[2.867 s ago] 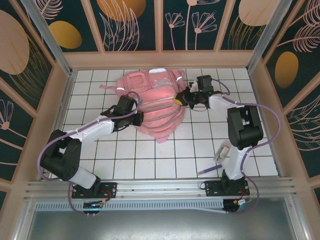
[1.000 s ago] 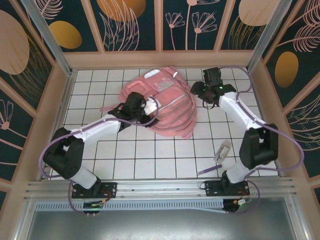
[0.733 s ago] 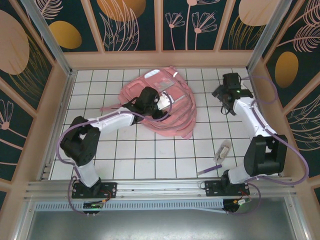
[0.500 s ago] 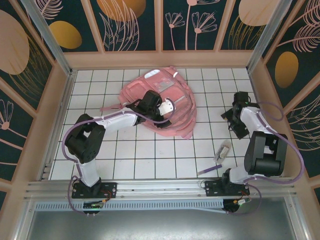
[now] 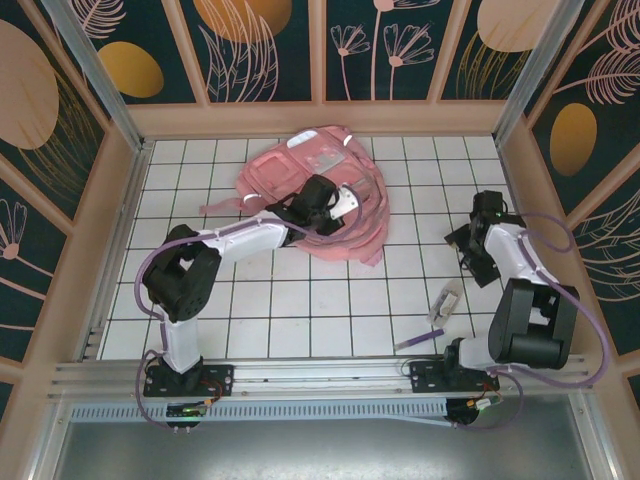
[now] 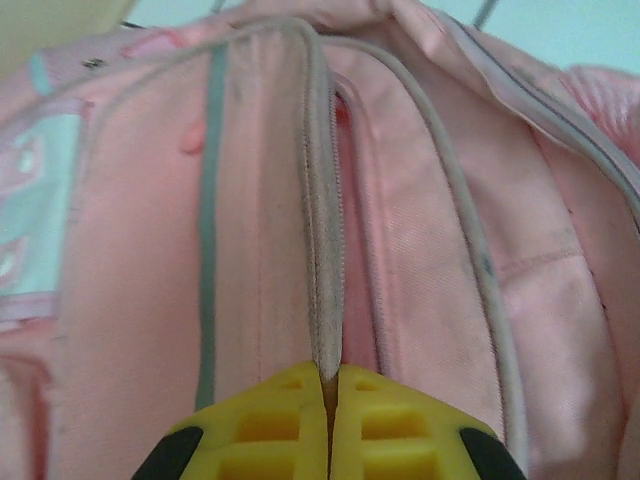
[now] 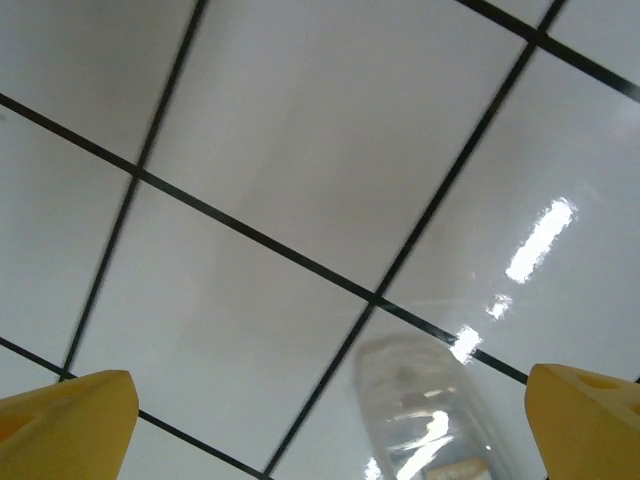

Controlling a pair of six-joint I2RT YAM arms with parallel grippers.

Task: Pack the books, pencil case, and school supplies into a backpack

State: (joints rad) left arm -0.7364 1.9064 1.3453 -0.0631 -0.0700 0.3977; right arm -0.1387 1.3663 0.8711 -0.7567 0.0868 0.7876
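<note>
The pink backpack (image 5: 300, 175) lies at the back middle of the tiled table. My left gripper (image 5: 338, 207) rests on its right part. In the left wrist view the yellow fingers (image 6: 270, 420) are shut on a grey zipper edge (image 6: 322, 250) of the backpack (image 6: 420, 260). My right gripper (image 5: 472, 256) hangs open over bare tile at the right, above and beyond the pencil case (image 5: 445, 300). In the right wrist view the clear end of the pencil case (image 7: 425, 425) shows low between the wide-apart fingers (image 7: 70, 415). A purple pen (image 5: 415, 342) lies near the front right. The books are out of view.
Wooden walls and metal posts fence the table on three sides. The right arm's elbow (image 5: 530, 320) stands close to the right wall. Open white tiles (image 5: 300, 310) spread across the front and middle.
My left gripper slid right across the backpack, dragging and reshaping it. My right arm swung away from the backpack to the right side and down toward the pencil case.
</note>
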